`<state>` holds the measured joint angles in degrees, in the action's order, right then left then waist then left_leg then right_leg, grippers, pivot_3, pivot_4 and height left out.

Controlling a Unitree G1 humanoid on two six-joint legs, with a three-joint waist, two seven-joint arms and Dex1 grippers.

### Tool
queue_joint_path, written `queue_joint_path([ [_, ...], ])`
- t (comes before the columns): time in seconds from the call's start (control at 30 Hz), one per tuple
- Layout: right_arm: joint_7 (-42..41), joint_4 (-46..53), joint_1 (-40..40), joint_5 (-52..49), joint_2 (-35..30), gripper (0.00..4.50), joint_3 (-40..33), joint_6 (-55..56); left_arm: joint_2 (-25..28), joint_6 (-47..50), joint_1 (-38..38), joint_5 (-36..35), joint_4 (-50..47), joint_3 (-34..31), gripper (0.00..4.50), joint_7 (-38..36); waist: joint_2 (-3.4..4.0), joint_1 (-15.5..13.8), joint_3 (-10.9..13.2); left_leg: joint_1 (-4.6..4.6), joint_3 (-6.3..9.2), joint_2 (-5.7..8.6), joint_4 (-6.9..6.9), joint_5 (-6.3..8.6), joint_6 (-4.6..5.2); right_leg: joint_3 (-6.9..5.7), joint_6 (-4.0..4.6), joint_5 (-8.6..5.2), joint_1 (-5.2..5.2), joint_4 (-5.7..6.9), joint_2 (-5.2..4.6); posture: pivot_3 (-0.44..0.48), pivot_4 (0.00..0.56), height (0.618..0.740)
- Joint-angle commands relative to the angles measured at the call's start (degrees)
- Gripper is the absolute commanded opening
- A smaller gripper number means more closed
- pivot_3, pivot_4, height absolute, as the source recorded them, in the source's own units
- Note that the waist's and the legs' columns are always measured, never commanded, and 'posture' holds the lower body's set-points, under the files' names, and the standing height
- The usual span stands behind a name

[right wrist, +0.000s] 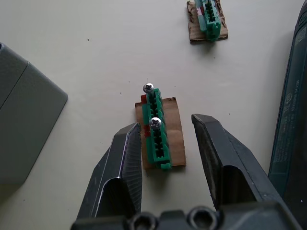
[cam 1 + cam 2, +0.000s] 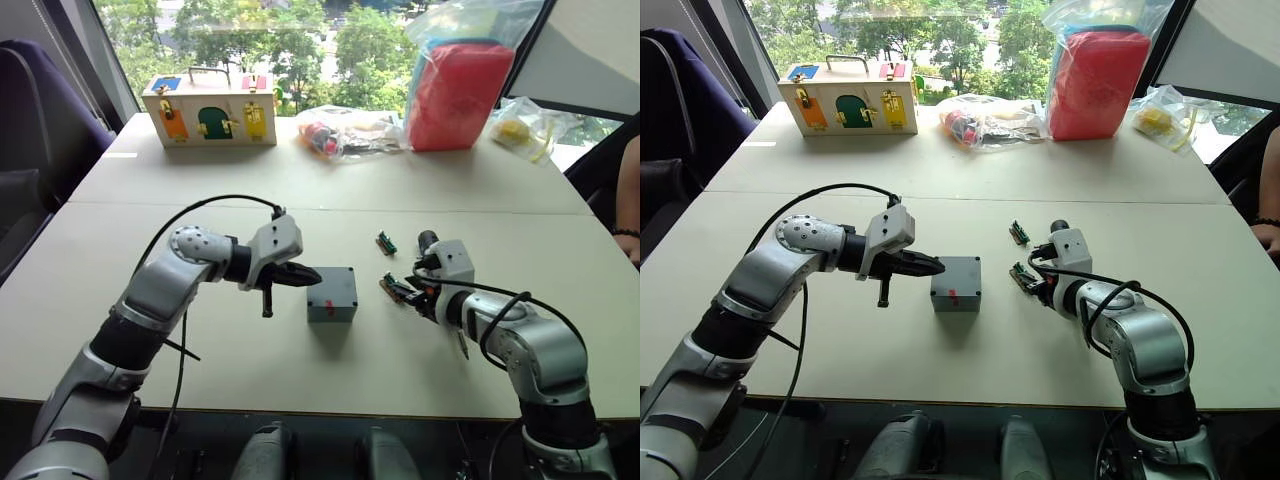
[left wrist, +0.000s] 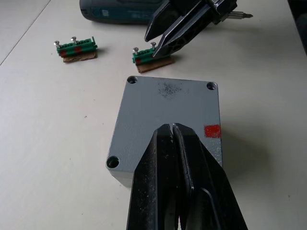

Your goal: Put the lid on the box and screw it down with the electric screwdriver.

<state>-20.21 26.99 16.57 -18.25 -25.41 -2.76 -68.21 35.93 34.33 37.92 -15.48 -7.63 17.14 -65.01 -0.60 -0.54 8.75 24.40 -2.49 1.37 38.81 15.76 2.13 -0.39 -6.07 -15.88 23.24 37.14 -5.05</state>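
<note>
Left wrist view: the left end effector (image 3: 173, 132), fingers pressed together and empty, hovered above the lid (image 3: 168, 120); the right end effector (image 1: 167, 139) gaped, empty, over a screw holder (image 1: 158, 136).

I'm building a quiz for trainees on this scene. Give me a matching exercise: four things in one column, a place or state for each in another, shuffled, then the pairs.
1. left pincer
2. right pincer
3. grey box
4. wooden box

A. far end of the table
B. open around a green screw holder
C. lid on, red mark on its side
D. shut, hovering above the lid

Pairs: 1-D, 2-B, 3-C, 4-A
</note>
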Motion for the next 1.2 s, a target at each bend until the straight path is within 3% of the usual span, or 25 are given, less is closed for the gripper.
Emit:
queue_joint_path([
  [0.03, 0.7, 3.2, 0.5, -0.7, 0.3, 1.88, -1.5, 0.3, -0.1, -1.3, 0.2, 0.1, -0.3, -0.6, 0.0, 0.1, 0.0, 0.0, 0.0, 0.0, 0.0, 0.0, 0.0, 0.0, 0.0, 0.0, 0.0, 0.0, 0.0, 0.0, 0.0, 0.0, 0.15, 0.74],
  [0.27, 1.6, 2.7, 0.3, -0.9, 0.8, 1.88, -0.9, 0.8, -0.3, -1.7, 0.4, 0.4, 0.2, -0.4, 0.0, -0.1, 0.0, 0.0, 0.0, 0.0, 0.0, 0.0, 0.0, 0.0, 0.0, 0.0, 0.0, 0.0, 0.0, -0.01, -0.01, 0.0, 0.15, 0.74],
  [0.47, 1.7, 2.3, 0.2, -0.9, 0.6, 0.03, -0.2, 1.1, -0.2, -1.8, 0.2, 0.4, 0.0, -0.5, 0.0, -0.1, 0.0, 0.0, 0.0, 0.0, 0.0, 0.0, 0.0, 0.0, 0.0, 0.0, 0.0, 0.0, 0.0, -0.01, -0.03, 0.0, 0.15, 0.74],
  [1.2, 3.2, 7.1, 3.9, -2.9, 0.7, 0.03, -3.9, -3.0, 2.7, 1.2, 1.1, -3.5, 1.3, -6.4, 0.0, -1.3, 0.0, 0.1, 0.0, 0.01, 0.01, -0.01, -0.01, 0.0, 0.0, 0.0, 0.0, 0.0, 0.02, -0.01, -0.04, 0.0, 0.15, 0.74],
])
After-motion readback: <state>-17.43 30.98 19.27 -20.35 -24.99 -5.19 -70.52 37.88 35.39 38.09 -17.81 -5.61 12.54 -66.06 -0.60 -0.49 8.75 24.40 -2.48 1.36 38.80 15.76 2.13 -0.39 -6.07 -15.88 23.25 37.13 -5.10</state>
